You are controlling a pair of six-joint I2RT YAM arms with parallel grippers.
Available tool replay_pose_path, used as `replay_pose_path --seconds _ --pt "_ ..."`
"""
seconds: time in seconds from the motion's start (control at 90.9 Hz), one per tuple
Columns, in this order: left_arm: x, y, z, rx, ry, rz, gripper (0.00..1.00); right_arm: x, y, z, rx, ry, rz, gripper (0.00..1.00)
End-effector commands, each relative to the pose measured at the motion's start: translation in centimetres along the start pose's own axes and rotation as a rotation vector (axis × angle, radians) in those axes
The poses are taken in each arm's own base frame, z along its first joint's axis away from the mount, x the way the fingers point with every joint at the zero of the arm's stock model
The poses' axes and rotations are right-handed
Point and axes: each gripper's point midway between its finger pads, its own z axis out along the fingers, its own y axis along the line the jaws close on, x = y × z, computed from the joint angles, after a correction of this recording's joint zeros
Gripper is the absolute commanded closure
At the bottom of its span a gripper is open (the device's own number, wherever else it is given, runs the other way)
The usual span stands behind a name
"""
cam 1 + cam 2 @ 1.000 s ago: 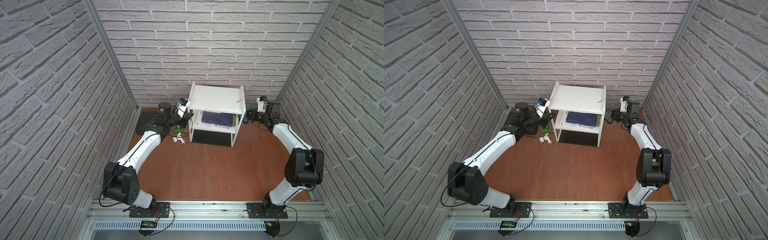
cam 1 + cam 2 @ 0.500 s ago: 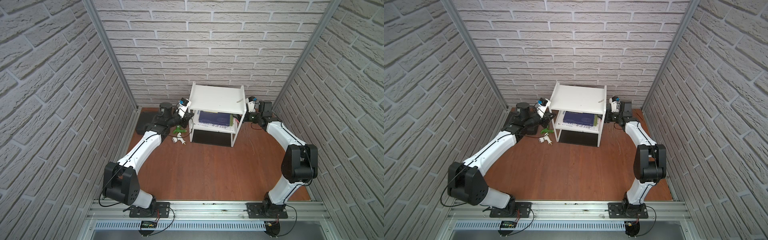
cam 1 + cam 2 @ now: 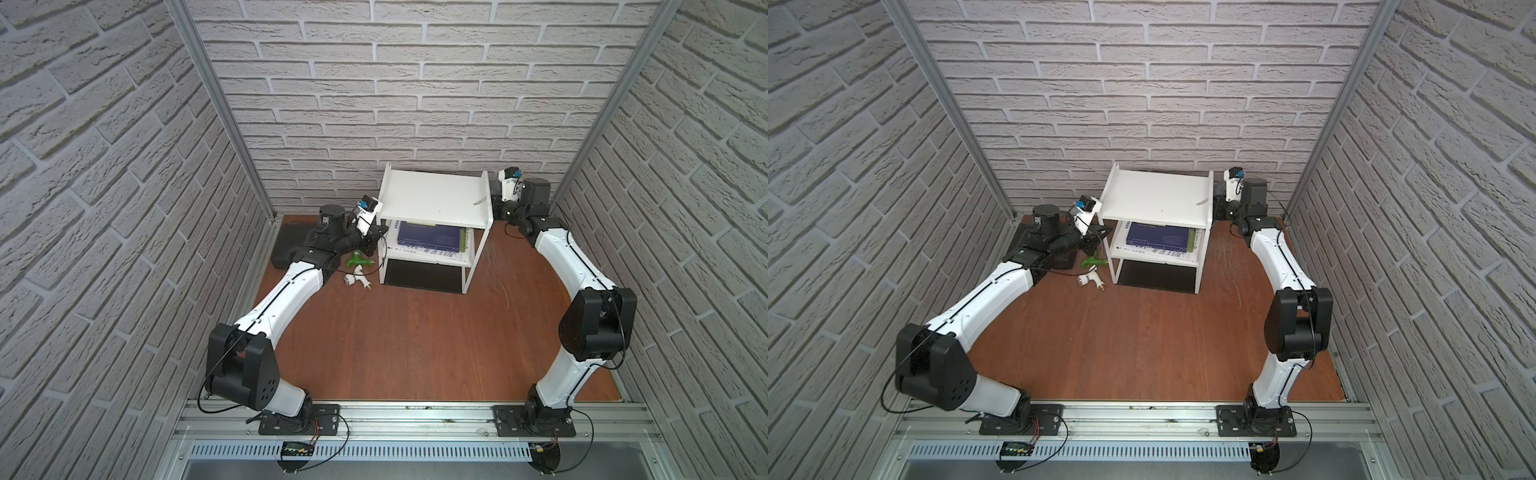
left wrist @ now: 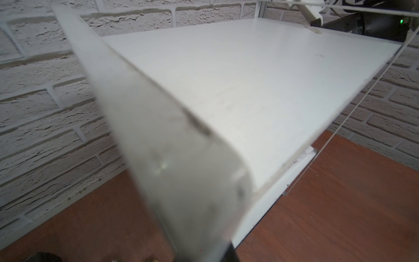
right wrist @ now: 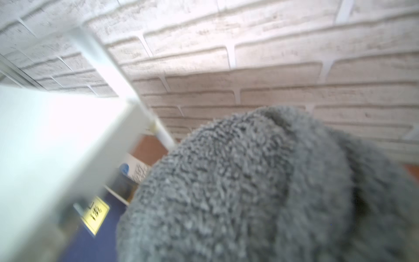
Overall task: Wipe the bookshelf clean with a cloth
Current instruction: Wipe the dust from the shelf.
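Observation:
The white bookshelf (image 3: 432, 195) (image 3: 1154, 195) stands at the back of the wooden floor. My left gripper (image 3: 375, 237) (image 3: 1099, 232) is at its left side, shut on the thin side rail; in the left wrist view that blurred rail (image 4: 158, 136) runs down into the jaws beside the top board (image 4: 249, 79). My right gripper (image 3: 497, 203) (image 3: 1219, 205) is at the shelf's right rear corner, shut on the dark grey cloth (image 5: 249, 192). The bunched cloth fills the right wrist view and hides the fingers. The shelf's side (image 5: 34, 147) is close beside it.
Books (image 3: 428, 239) lie on the lower tier. A small pale scrap (image 3: 480, 202) sits on the top board near its right edge. A black tool case (image 3: 291, 245), a green fitting (image 3: 357, 259) and a white fitting (image 3: 357, 282) lie left of the shelf. Brick walls stand close behind.
My right gripper has carried the cloth from beside the shelf's right side in and back to its right rear corner. The left arm has not moved.

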Motion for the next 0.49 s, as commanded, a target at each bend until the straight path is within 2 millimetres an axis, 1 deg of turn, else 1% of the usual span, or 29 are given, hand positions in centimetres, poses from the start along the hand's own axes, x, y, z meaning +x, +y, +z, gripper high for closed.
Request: replay_pose_path --seconds 0.0,0.033,0.055,0.066,0.077,0.121,0.154,0.209,0.253,0.275,0.352,0.396,0.44,0.484 --pt "4.8 3.3 0.5 -0.152 0.161 -0.088 1.00 5.0 -1.0 2.0 -0.008 0.149 0.010 0.97" --pt "4.8 3.4 0.4 -0.158 0.163 -0.092 1.00 6.4 -1.8 1.8 0.018 0.186 0.000 0.97" --pt "4.8 3.5 0.4 -0.165 0.163 -0.097 1.00 6.7 -1.9 1.1 0.031 0.193 -0.017 0.97" --pt "4.8 3.5 0.3 -0.167 0.164 -0.099 1.00 7.1 -2.5 1.1 0.054 0.202 -0.022 0.97" --pt "4.8 3.5 0.3 -0.168 0.164 -0.100 1.00 6.5 -2.2 0.3 0.053 0.186 -0.035 0.97" --pt "4.8 3.4 0.3 -0.169 0.165 -0.102 1.00 7.3 -3.4 -1.3 0.118 0.191 -0.055 0.97" --pt "4.8 3.2 0.3 -0.167 0.164 -0.101 1.00 7.3 -3.9 -2.6 0.149 0.179 -0.066 0.97" --pt "4.8 3.0 0.2 -0.168 0.163 -0.098 1.00 8.4 -4.0 -4.3 0.161 0.184 -0.078 0.98" --pt "4.9 3.0 0.2 -0.177 0.169 -0.097 1.00 9.1 -3.0 -5.1 0.122 0.195 -0.090 0.97" --pt "4.8 2.8 0.2 -0.180 0.171 -0.094 1.00 9.5 -2.2 -5.5 0.083 0.200 -0.086 0.97" --pt "4.9 2.5 0.3 -0.191 0.188 -0.087 1.00 10.4 0.7 -6.1 -0.060 0.207 -0.032 0.97" --pt "4.9 2.2 0.4 -0.188 0.189 -0.082 1.00 10.7 1.9 -6.4 -0.121 0.214 0.004 0.97" --pt "4.8 1.9 0.4 -0.182 0.186 -0.081 1.00 11.0 2.4 -6.9 -0.137 0.215 0.025 0.97" --pt "4.9 1.7 0.4 -0.178 0.184 -0.083 1.00 10.9 2.2 -7.3 -0.113 0.197 0.020 0.97"
